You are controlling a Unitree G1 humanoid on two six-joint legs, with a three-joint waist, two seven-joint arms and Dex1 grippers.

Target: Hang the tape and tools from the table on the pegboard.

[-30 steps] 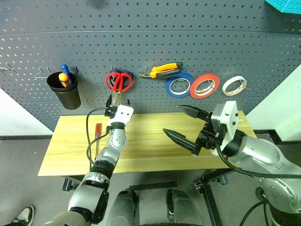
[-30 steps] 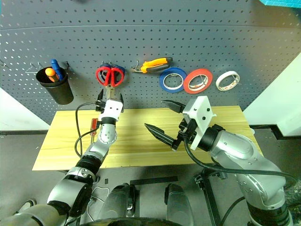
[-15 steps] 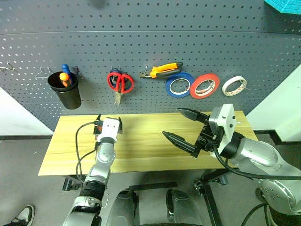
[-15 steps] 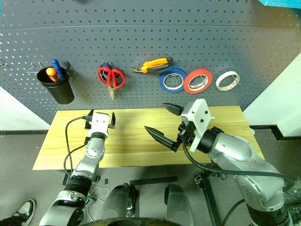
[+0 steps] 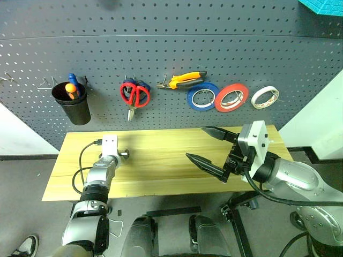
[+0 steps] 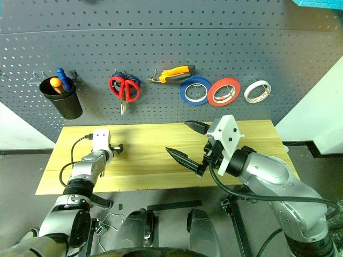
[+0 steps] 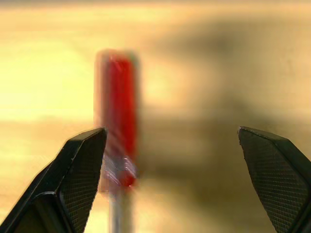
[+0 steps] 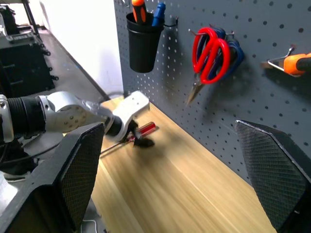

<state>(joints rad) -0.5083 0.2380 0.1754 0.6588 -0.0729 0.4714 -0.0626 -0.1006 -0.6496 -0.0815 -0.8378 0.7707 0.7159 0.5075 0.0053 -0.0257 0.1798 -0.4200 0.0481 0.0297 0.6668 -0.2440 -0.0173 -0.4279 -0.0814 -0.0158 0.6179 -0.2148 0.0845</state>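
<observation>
Left gripper (image 7: 170, 184), fingers spread wide, low over the table (image 5: 161, 160) with the red-handled screwdriver (image 7: 119, 116) lying between them, ungripped; right gripper (image 5: 211, 147), also spread, held above the table; scissors (image 5: 135, 95), pliers (image 5: 185, 80) and cream tape (image 5: 265, 97) hang on the pegboard (image 5: 177, 48)

The left tool (image 7: 170, 184) has come down from the red-handled scissors (image 5: 134, 95) on the pegboard (image 5: 214, 48) to the left part of the tabletop (image 5: 161, 160). It now sits low over the screwdriver (image 7: 118, 121), jaws wide apart, the red handle between its fingers. The scissors, released, hang on their hook.
</observation>
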